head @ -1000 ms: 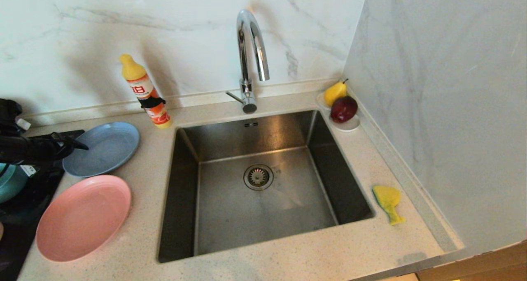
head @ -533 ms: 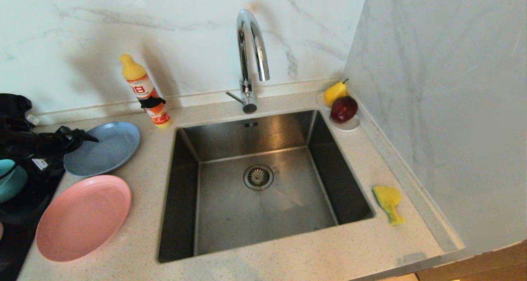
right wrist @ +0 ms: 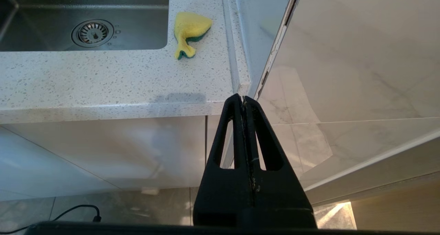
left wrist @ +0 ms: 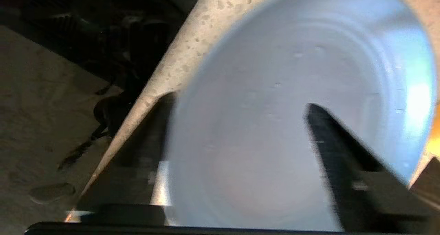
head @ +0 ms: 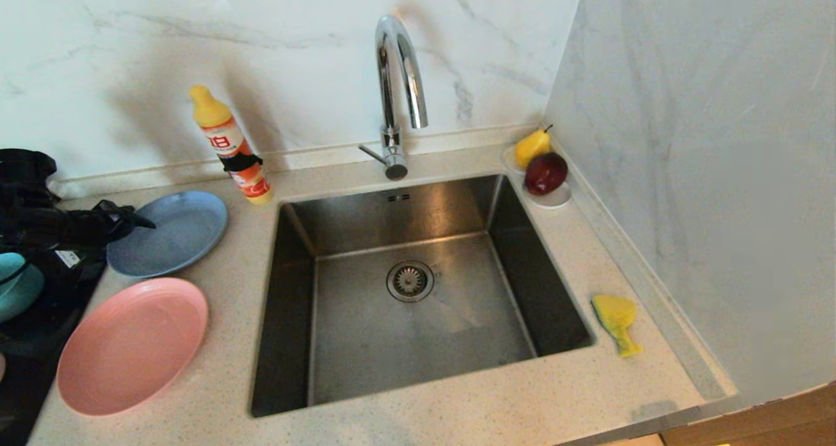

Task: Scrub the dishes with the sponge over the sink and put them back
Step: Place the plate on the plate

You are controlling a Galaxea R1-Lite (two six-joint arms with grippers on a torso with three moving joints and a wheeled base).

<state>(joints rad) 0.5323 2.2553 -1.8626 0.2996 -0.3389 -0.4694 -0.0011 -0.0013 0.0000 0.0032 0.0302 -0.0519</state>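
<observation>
Dishes sit on the counter at nine o'clock from the sink (head: 418, 289), close by for washing. The blue plate (head: 171, 232) lies flat, and the left tool (left wrist: 240, 135) has one finger under its rim and one over it, not yet squeezed, probably to lift it. The pink plate (head: 130, 345) waits nearer. The sponge (head: 615, 320) rests at three o'clock. The right tool (right wrist: 244, 100) hangs clenched higher than the counter (head: 457, 407), holding nothing.
</observation>
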